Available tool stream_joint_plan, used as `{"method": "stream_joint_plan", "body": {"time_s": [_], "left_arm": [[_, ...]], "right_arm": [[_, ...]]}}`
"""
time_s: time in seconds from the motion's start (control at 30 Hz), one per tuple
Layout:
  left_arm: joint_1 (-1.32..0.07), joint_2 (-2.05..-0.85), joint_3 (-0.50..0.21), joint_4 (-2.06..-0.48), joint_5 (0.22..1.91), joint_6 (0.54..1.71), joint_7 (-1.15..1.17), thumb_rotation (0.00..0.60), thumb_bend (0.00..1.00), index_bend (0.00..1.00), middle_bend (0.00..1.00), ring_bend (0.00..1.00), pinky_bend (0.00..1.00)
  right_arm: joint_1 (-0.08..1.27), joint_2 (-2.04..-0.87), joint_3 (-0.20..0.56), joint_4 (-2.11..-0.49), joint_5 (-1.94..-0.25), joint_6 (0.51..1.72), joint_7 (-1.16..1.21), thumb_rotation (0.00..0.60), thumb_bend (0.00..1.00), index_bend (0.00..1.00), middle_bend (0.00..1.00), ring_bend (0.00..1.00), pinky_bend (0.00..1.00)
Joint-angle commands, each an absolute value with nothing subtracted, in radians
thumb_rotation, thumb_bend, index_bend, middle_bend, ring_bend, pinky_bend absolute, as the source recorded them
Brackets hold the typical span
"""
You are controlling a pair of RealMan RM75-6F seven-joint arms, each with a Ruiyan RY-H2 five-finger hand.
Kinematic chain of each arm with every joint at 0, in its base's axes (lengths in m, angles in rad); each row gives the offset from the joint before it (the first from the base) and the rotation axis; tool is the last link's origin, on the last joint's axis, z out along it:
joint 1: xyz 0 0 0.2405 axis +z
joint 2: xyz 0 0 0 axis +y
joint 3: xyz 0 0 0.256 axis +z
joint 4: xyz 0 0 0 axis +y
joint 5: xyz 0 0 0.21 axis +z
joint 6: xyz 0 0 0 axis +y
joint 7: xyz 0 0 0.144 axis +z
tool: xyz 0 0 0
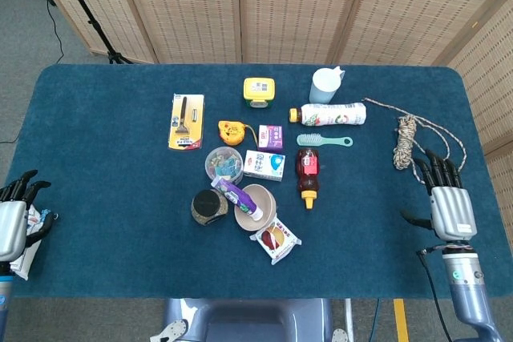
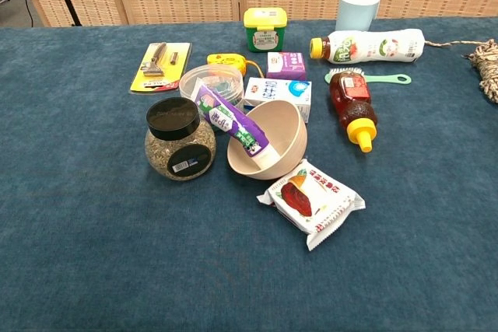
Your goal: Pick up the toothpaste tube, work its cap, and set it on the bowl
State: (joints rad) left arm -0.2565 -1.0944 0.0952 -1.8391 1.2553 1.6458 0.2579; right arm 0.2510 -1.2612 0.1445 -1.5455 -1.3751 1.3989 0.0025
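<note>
Now the tube (image 2: 228, 123) lies slantwise across the bowl (image 2: 286, 131), its lower end down inside the cup and its upper end poking out over the left rim toward the jar (image 2: 179, 139). The bowl itself is tipped on its side, mouth facing left and up, on the blue table (image 2: 93, 246). Which end carries the cap I cannot tell.

Just left of the bowl stands the jar, black-lidded and upright, close beside the tube's raised end. Behind the tube sits a clear round tub (image 2: 210, 81), and right of that a small white carton (image 2: 278, 93), just behind the bowl's far rim. A snack packet (image 2: 310, 201) lies near and right of the bowl (its corner almost under the rim). Further right, a honey bottle (image 2: 352, 106) lies with its yellow cap pointing near.

Both hands are well apart from all this, at the table's outer edges in the head view. The left hand (image 1: 13, 222) sits at the far left edge, over a white packet (image 1: 30, 239), fingers spread loosely and holding nothing. The right hand (image 1: 446, 206) sits at the right edge, palm down, fingers straight and parted, nothing in it, just near of the rope (image 1: 406, 140).
</note>
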Motion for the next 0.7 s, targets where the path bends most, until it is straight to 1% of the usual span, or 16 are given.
{"method": "stream_joint_plan", "body": {"time_s": [0.03,0.33,0.7], "left_arm": [[-0.227,-1.097,0.102,-1.828,1.274,1.647,0.225,0.600,0.35,0.27,0.17,0.20,0.25],[-0.194,-1.086,0.088,-1.819,1.318,1.622,0.188,0.600,0.35,0.26,0.17,0.19,0.25],[-0.174,-1.056,0.050,-1.863,1.341,1.612,0.215,0.600,0.35,0.26,0.17,0.19,0.25]], "right_arm": [[0.225,-1.244,0.122,-1.567,-1.402,1.430,-0.033,0.600,0.00,0.11,0.00,0.00,0.00],[0.201,-1.203,0.106,-1.619,-1.426,1.445,-0.040,0.600,0.00,0.09,0.00,0.00,0.00],[0.192,-1.188,0.103,-1.617,-1.434,1.434,0.014,0.600,0.00,0.07,0.00,0.00,0.00]]}}
